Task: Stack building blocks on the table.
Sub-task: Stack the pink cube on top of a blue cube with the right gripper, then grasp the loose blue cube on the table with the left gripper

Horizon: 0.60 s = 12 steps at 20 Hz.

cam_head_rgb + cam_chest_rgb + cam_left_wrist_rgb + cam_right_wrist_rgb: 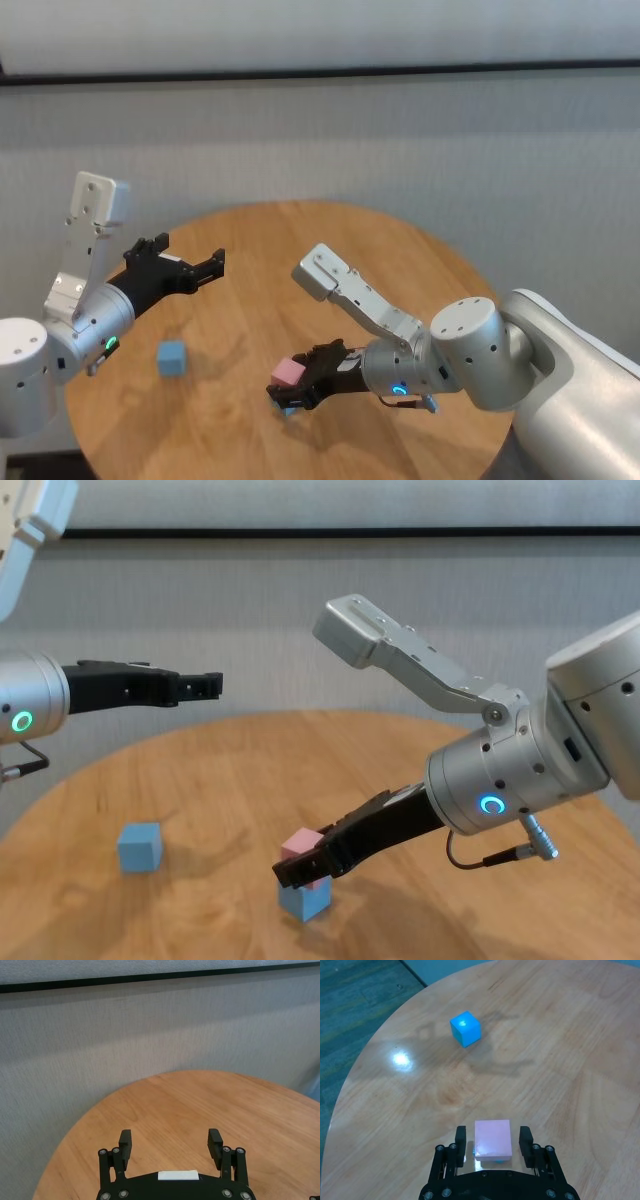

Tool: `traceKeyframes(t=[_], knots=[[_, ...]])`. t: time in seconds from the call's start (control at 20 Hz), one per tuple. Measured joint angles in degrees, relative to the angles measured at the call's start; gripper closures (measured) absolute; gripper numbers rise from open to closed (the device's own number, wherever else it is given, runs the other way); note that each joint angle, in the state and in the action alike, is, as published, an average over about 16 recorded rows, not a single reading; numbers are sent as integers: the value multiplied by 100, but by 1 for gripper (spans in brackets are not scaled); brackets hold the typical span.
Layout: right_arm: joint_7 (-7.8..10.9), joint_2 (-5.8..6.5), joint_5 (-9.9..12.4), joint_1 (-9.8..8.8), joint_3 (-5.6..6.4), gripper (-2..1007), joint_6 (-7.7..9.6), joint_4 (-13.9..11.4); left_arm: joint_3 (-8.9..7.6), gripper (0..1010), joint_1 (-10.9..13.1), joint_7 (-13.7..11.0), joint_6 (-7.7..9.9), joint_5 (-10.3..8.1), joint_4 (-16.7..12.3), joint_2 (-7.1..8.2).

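A pale pink building block [493, 1139] rests on top of a light blue block [305, 900] near the middle of the table. My right gripper [492, 1136] straddles the pink block, its fingers [460, 1136] standing a small gap off either side, so it is open around the block. A second light blue block [172, 357] sits alone on the wood to the left, also seen in the right wrist view [465, 1028]. My left gripper [205, 266] hovers open and empty above the table's left part, well above the lone block.
The round table's edge [365, 1065] falls off to a teal floor to the left of the lone blue block. Grey wall panels stand behind the table. Bare wood spreads across the back and right of the top.
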Motion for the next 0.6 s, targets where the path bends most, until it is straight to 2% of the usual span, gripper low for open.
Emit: traceKeyframes(t=[0.3,0.45,0.6], knots=[[-110,17,31,-81,88,202,-179,-150,0,11,0,0,0,0,0,0],[-215,38,43,-154,165,124,-372,-277,0,11,0,0,0,0,0,0],[-363,71,39,-251,267,64,-635,-432,0,11,0,0,0,0,0,0]])
